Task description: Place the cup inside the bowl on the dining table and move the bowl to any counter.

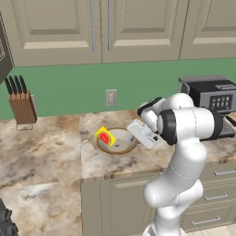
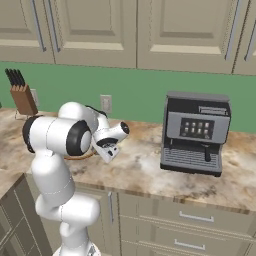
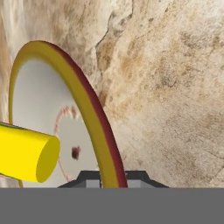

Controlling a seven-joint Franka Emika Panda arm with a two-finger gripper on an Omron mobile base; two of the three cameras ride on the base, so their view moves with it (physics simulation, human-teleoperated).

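Presently catalogued: bowl (image 1: 120, 142), shallow and round, tan rim, grey inside, resting on the marbled stone table (image 1: 55, 147) that runs along the green wall over beige panelled doors and drawers; cup (image 1: 105, 137), small, yellow, red mark on its side, lying tipped inside the bowl toward its left part as the left base view has it; in the hand view the cup (image 3: 27, 157) lies on its side across the bowl's grey interior, its open end turned toward the near rim; gripper (image 3: 113, 178), on the white arm, set at the bowl's right edge in the left base view, its two dark tips standing one on each side of the bowl's rim (image 3: 94, 127), narrowly spaced and pinching that rim; knife block (image 1: 21, 107), wooden with dark handles, upright at the far left of the table against the wall, well apart from the bowl; wall outlet (image 1: 111, 97), on the green wall behind the bowl; coffee machine (image 2: 196, 132), grey and black, standing on the table to the right of the arm, well apart from the bowl; upper cabinets (image 2: 150, 30), beige, above the wall.
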